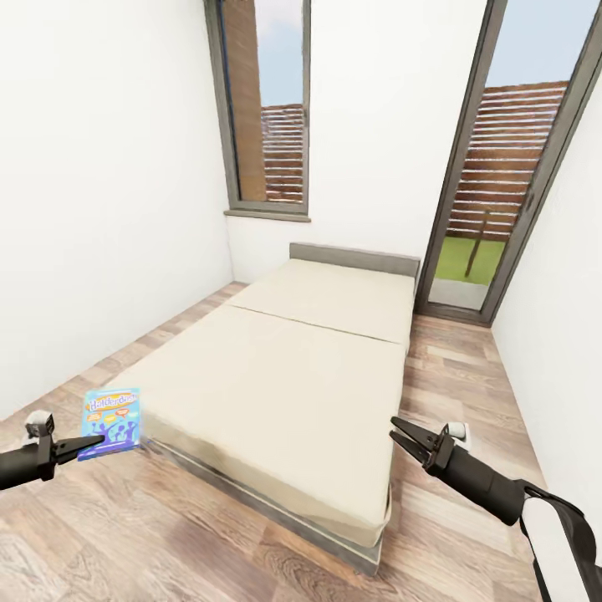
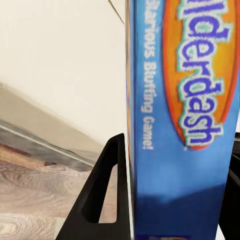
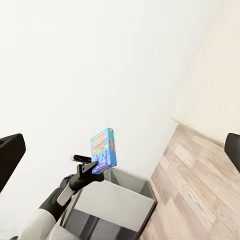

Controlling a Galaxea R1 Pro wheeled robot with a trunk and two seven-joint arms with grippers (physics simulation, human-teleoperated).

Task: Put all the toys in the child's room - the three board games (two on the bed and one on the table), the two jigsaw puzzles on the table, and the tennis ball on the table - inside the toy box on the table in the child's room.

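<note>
A light blue board game (image 1: 111, 422) is held upright, clamped in the jaws of the left gripper (image 1: 94, 441), off the bed's near left corner above the wood floor (image 1: 167, 535). The beige bed (image 1: 276, 376) is seen at centre. At the right, the right gripper (image 1: 400, 436) is held with its jaws apart, empty.

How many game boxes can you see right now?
1: a light blue board game held upright in the left pincer, off the bed's near corner. Others may be out of view.
</note>
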